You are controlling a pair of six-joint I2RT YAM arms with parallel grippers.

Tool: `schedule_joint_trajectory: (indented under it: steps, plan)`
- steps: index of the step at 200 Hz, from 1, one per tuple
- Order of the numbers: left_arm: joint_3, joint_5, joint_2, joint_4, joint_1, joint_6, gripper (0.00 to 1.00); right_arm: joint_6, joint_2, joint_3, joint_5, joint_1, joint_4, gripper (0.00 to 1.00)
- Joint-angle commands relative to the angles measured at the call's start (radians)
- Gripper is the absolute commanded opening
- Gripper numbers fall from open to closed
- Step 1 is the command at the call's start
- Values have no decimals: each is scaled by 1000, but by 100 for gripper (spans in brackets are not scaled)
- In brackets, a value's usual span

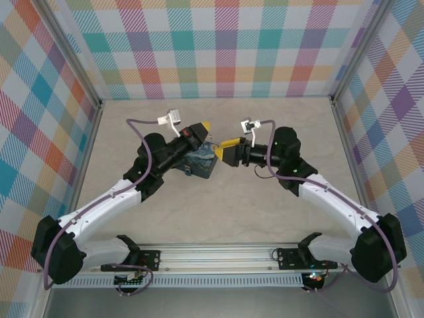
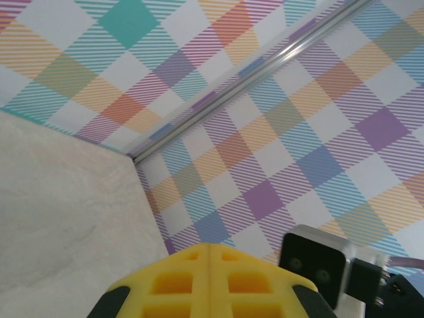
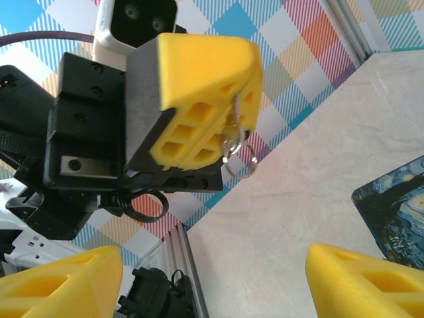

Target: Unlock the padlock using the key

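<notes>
The left jaws are shut tight. Their two yellow fingers (image 3: 199, 79) press together, and the key (image 3: 233, 122) is pinched between them. It is a thin grey bit of metal at the tip of the fingers. A small silver ring (image 3: 240, 158) hangs down from it. The key is held up in the air, off the worktop (image 3: 311, 192).

The right jaws are open. Their own yellow fingers (image 3: 63, 281) stand wide apart with nothing between them. They point at the left jaws and the key, near them but not touching.

Seen from above, both arms reach to the middle of the worktop and their tips come close to each other. Just beside the tips lies a dark blue box (image 1: 199, 161) with a swirly starry picture on it. A tiny thing at the near side of the box may be the padlock (image 1: 190, 171), but it is too small to be sure.

The left wrist view looks past its shut fingers at a checked wall (image 2: 298, 132). The other arm's little white camera (image 2: 315, 265) is in the bottom corner.
</notes>
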Motion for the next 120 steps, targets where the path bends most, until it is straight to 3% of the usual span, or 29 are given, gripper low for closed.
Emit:
schedule_joint_trajectory:
  steps: [1,55,120]
  plan:
    - [20,34,6,81,-16,26,0,44,20,33,-20,-1,122,72]
    - [10,56,7,109,-19,13,0,77,46,30,14,0,204,68]
    - [-12,58,14,145,-21,-12,0,119,100,73,-4,-1,253,56]
